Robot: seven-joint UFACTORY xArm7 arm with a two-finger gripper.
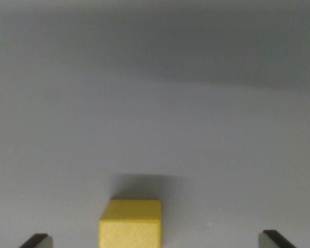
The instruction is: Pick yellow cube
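A yellow cube [130,223] rests on a plain grey surface at the bottom middle of the wrist view, its lower part cut off by the frame edge. My gripper [154,241] is open. One dark fingertip [37,241] shows at the bottom left and the other fingertip [276,239] at the bottom right. The cube lies between them, closer to the left one, with a wide gap on each side. Neither finger touches it.
The grey surface [155,113] fills the rest of the view. A soft shadow [144,185] lies just behind the cube. A darker band runs across the top of the picture.
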